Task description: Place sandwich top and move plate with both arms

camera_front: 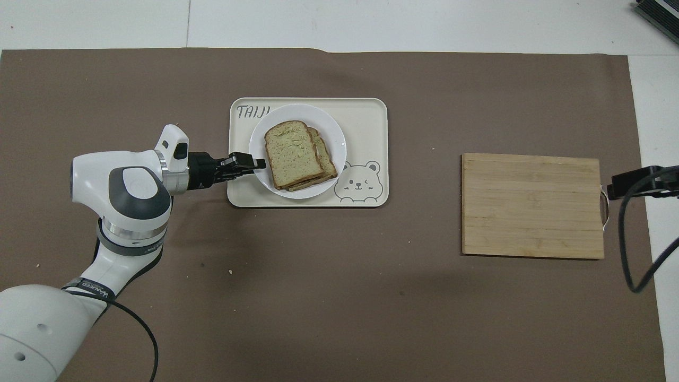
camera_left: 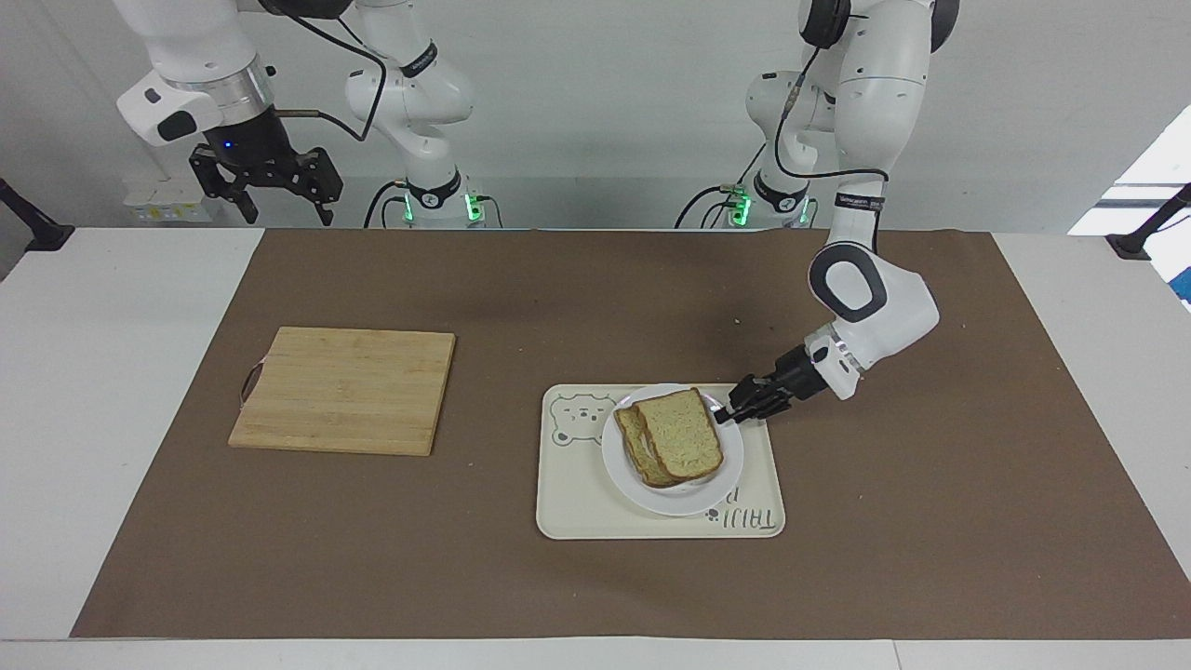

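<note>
A: What does the left end effector point(camera_left: 724, 415) grip?
B: Nothing now; it is opening at the plate point(camera_left: 672, 502) rim, at the plate's 3 o'clock in the facing view.
A: And the sandwich top point(camera_left: 681, 434)?
B: Stacked on the plate, on the tray point(camera_left: 595, 507). The right end effector point(camera_left: 272, 200) waits, spread, above the desk point(camera_left: 102, 372) edge.

a brown mat point(camera_left: 558, 307) covered the white table point(camera_left: 102, 372). on the mat lay a wooden cutting board point(camera_left: 344, 389) toward the right arm's end and a cream bear-print tray point(camera_left: 595, 502) mid-table.
</note>
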`<state>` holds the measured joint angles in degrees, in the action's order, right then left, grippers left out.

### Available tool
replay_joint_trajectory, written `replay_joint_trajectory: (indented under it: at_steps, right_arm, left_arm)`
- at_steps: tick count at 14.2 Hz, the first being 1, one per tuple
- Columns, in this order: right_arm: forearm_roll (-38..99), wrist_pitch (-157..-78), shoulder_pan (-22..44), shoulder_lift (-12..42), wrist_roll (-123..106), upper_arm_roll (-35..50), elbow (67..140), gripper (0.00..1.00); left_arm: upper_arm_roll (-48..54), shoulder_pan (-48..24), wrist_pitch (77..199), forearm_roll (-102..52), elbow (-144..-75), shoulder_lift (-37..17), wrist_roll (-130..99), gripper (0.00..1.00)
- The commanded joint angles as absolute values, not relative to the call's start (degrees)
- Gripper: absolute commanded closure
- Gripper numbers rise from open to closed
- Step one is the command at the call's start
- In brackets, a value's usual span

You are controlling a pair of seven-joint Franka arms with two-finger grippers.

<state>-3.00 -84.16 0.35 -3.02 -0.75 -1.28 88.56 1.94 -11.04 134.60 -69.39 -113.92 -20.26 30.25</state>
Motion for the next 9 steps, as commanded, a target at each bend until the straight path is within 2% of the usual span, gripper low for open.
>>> replay_joint_trajectory:
  at_steps: [1, 3, 4, 5, 9]
  right_arm:
    - [-2.9, -84.2, -0.09, -3.34, -2.37, -1.23, 88.59, 0.0]
    - [-2.9, -84.2, -0.09, -3.34, -2.37, -1.23, 88.59, 0.0]
    - [-2.9, -84.2, -0.09, -3.34, -2.37, -1.23, 88.59, 0.0]
    - [-2.9, -84.2, -0.09, -3.34, -2.37, -1.23, 88.59, 0.0]
    - [-2.9, -84.2, -0.09, -3.34, -2.37, -1.23, 88.59, 0.0]
  left_arm:
    - [2.38, -8.35, 131.85, -62.86, -110.22, -19.17, 27.87, 0.44]
    - [2.02, -8.09, 131.31, -58.82, -109.78, -16.8, 26.64, 0.44]
    - [1.85, -8.09, 131.31, -55.93, -109.86, -15.66, 26.54, 0.42]
    - [1.06, -8.0, 130.44, -51.98, -110.04, -14.34, 26.54, 0.36]
    - [-2.37, -7.91, 125.42, -34.93, -110.04, -8.72, 23.66, 0.33]
